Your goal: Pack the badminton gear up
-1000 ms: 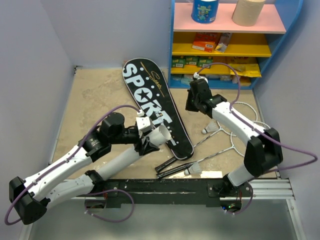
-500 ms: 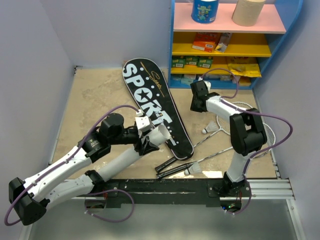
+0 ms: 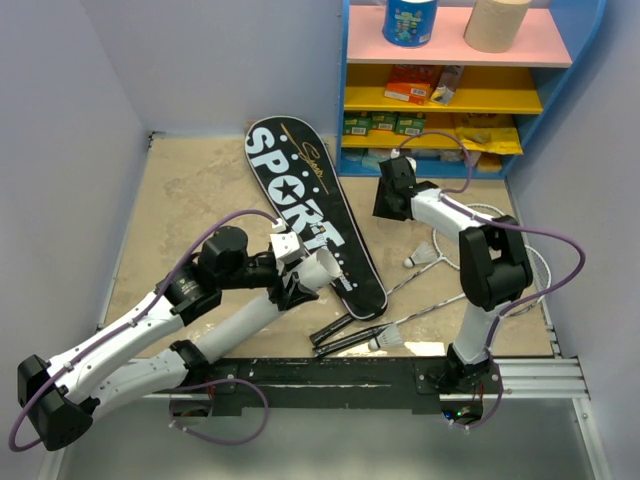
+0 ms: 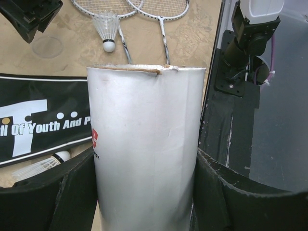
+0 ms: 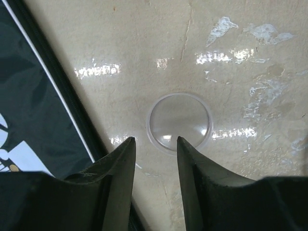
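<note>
A: Right gripper (image 5: 155, 159) is out at the far side, fingers spread with a clear gap and nothing between them. What's it over?

B: A clear round lid (image 5: 179, 120), flat on the table (image 5: 250, 62). It sits just beyond the fingertips, lined up with the gap and a shade toward the right finger. The black bag (image 5: 33, 91) has its edge running just to the lid's left.

A: And the left arm?

B: The left gripper (image 3: 297, 283) is clamped on the long white tube (image 4: 147, 144), fingers pressed to its sides. The tube is held off the table over the near end of the bag, its long axis slanting far and right, open mouth leading.

A: So whose pick is the lid?

B: The right arm's, I'd say. It's right on top of it, while the left is well apart and busy. A disc that flat will need an edge-on pinch.

A: Does the overhead show the lid?

B: Hardly, as the right wrist hides that spot. The right wrist view shows it plainly, and the fingers hang low over the table. The left wrist view looks past the tube's rim to a shuttlecock (image 4: 107, 26) and the rackets (image 4: 161, 6) beyond it, all unpacked.
</note>
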`<control>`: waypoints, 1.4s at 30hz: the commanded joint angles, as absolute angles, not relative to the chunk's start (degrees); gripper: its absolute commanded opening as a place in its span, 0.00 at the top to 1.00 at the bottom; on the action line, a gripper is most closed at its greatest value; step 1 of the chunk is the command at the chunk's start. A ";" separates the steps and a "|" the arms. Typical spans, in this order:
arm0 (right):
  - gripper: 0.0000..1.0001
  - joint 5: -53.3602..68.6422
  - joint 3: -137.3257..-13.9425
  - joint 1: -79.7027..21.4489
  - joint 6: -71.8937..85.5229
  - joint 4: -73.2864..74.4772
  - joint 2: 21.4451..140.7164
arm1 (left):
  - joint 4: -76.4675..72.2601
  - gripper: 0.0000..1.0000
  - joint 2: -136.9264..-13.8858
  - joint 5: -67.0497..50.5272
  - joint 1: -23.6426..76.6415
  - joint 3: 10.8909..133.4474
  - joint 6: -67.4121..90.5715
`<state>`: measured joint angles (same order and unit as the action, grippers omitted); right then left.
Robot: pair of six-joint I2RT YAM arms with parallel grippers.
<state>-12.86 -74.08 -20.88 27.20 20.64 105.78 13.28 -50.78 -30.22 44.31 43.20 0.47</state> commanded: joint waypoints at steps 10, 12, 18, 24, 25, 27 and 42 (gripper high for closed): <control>0.45 -6.42 -82.52 -33.03 22.23 29.35 97.56 | 9.67 0.93 -47.64 -22.69 44.38 43.33 1.76; 0.44 -3.88 -83.23 -34.10 24.07 29.97 98.26 | 9.32 0.93 -46.24 -17.35 44.30 43.16 2.20; 0.43 -0.09 -83.06 -37.00 28.38 27.69 100.10 | 8.44 0.94 -42.10 -2.15 44.21 42.01 3.34; 0.42 2.29 -86.13 -41.13 30.41 26.98 104.23 | 10.10 0.96 -40.43 13.94 44.21 41.92 4.48; 0.42 1.68 -86.74 -42.44 30.41 27.24 105.37 | 10.46 0.96 -40.52 15.45 44.21 42.10 4.48; 0.41 1.06 -88.15 -43.50 30.85 27.86 106.43 | 11.86 0.96 -40.69 20.36 44.21 42.54 5.09; 0.38 -5.18 -93.16 -48.95 33.48 30.14 113.02 | 15.56 0.96 -38.15 37.97 43.68 43.42 8.70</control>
<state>-1.26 -89.03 -47.79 31.99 28.56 111.87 16.10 -39.59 33.61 43.92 42.19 6.90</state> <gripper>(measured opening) 0.616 0.703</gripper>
